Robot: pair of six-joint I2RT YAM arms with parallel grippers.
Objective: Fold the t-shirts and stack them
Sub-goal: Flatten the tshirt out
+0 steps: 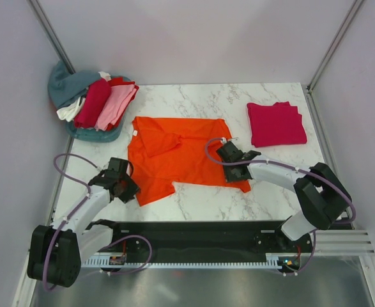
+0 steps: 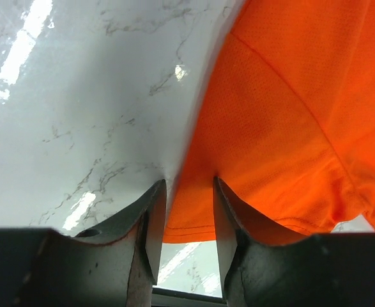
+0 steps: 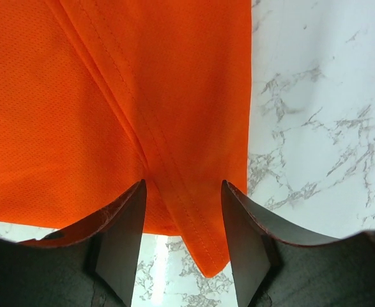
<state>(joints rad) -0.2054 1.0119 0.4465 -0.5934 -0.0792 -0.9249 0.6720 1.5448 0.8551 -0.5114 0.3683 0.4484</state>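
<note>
A bright orange t-shirt lies spread flat mid-table, one sleeve folded in. My left gripper is down at its near left corner. In the left wrist view the jaws stand apart on either side of the shirt's hem, and nothing is pinched. My right gripper is at the near right corner. It is open, and the pointed corner of the orange cloth lies between its fingers. A crimson-pink t-shirt lies folded at the back right.
A heap of unfolded shirts, dark red, light pink, white and teal, sits at the back left corner. The marble table ends close behind both grippers at the black base rail. Grey walls enclose the sides.
</note>
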